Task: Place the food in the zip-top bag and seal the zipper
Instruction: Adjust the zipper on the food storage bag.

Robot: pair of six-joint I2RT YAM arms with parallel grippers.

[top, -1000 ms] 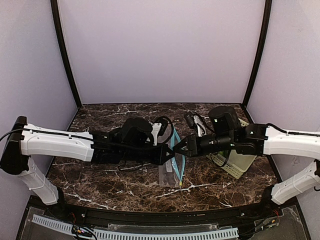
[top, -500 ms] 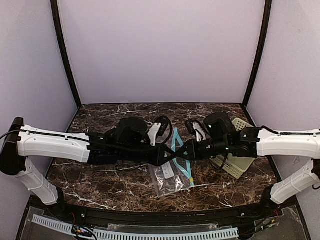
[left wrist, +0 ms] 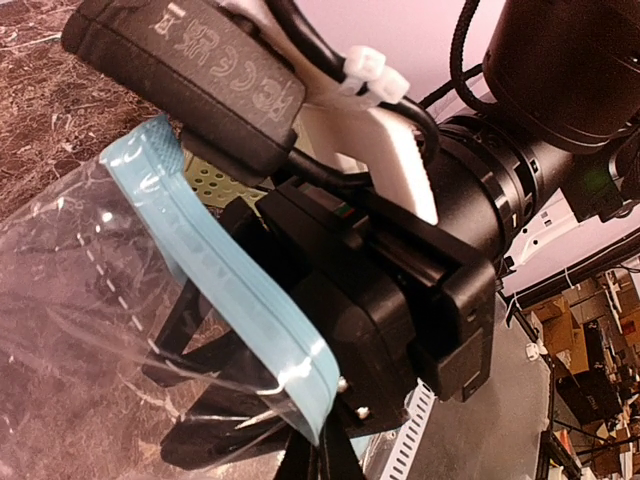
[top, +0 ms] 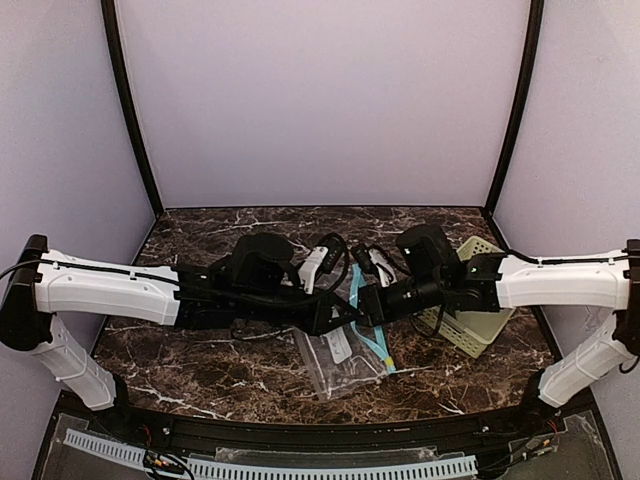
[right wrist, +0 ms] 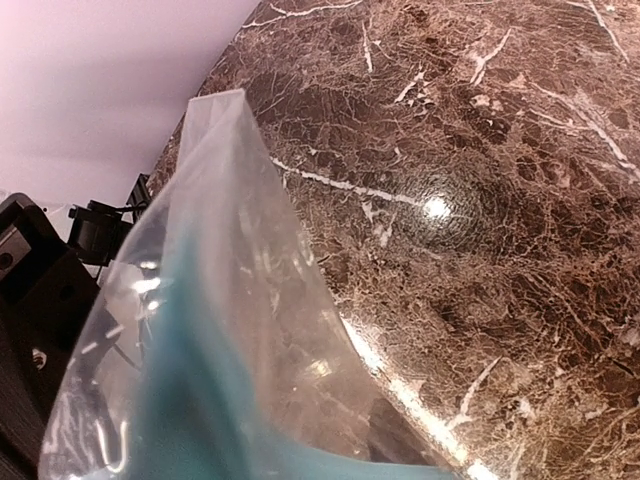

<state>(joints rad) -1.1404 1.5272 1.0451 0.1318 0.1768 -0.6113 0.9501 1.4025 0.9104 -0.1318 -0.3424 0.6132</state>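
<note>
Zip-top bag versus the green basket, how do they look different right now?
The zip-top bag is clear plastic with a teal zipper strip; the basket is opaque, pale green and slotted. The bag sits mid-table with its zipper edge lifted; the basket rests at the right, partly under the right arm. Both are on the marble table.

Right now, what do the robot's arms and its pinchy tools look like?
The left arm and right arm are long white tubes with round black joints. The left tool and right tool are black, each with two fingers. Black cables run along the wrists, fastened with white zip ties. A black box carries raised CE lettering.
</note>
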